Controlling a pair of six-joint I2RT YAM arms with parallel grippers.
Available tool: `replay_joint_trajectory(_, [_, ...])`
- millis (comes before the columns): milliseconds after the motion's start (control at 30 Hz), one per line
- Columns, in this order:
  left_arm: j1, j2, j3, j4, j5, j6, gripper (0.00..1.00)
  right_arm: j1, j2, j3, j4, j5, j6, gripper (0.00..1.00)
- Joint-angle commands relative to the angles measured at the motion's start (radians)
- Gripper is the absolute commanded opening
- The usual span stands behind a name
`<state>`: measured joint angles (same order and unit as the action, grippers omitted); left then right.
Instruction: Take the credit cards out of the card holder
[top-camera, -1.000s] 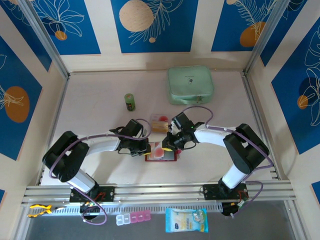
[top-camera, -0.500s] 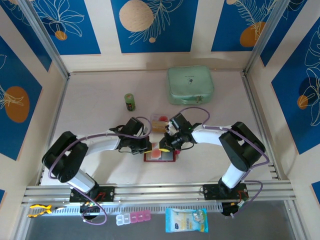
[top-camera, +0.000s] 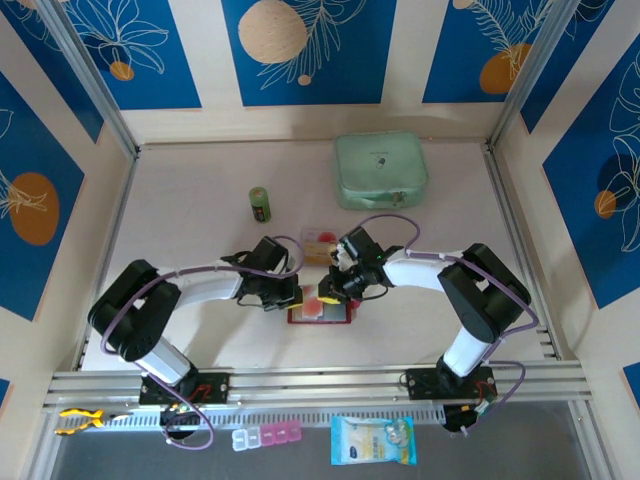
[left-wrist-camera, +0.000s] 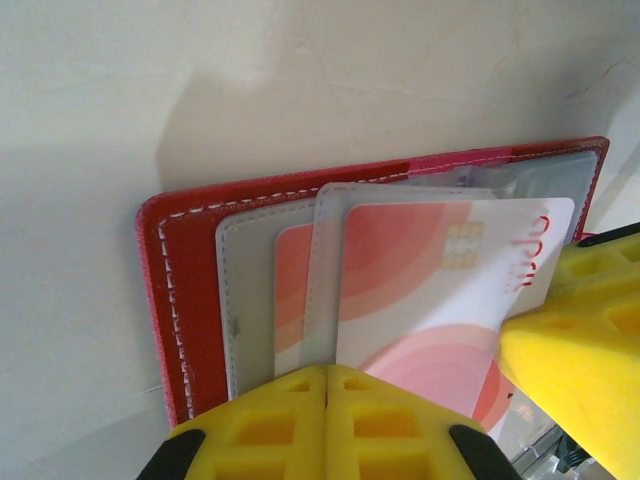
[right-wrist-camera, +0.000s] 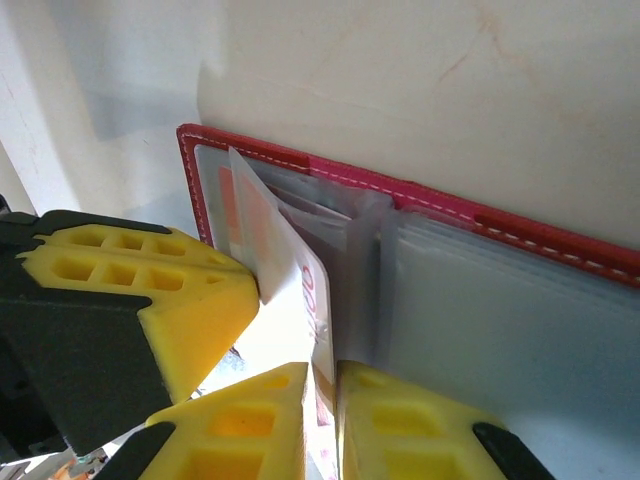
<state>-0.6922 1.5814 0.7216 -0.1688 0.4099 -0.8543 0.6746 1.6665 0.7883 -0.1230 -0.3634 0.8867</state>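
White card (right-wrist-camera: 306, 288) between right tool's part-open fingers, plain in wrist view; left tool (left-wrist-camera: 325, 390) closed.

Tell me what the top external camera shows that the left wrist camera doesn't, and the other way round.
Top external: the table, a mint green zip case, a small green cylinder, loose cards beyond the red card holder, and the left arm and right arm reaching to it. Left wrist: close detail, the chip and red lettering on the white and red credit card, the holder's white stitching, and the left pincer shut. Both: the holder lying open with that card at its clear pockets.
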Motion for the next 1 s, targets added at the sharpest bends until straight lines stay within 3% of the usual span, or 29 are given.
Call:
replay_joint_trajectory(0, [-0.007,0.033,-0.023,-0.043,-0.031,0.016,0.0,0.0,-0.011,-0.016,-0.021,-0.003,0.009,0.15])
replay_joint_trajectory(533, [-0.006,0.049,-0.016,-0.057,-0.036,0.013,0.0,-0.013,-0.037,-0.035,-0.028,0.011,0.008,0.09])
replay_joint_trajectory(967, [-0.006,0.045,-0.017,-0.059,-0.037,0.012,0.0,-0.052,-0.099,-0.042,-0.146,0.051,-0.054,0.1])
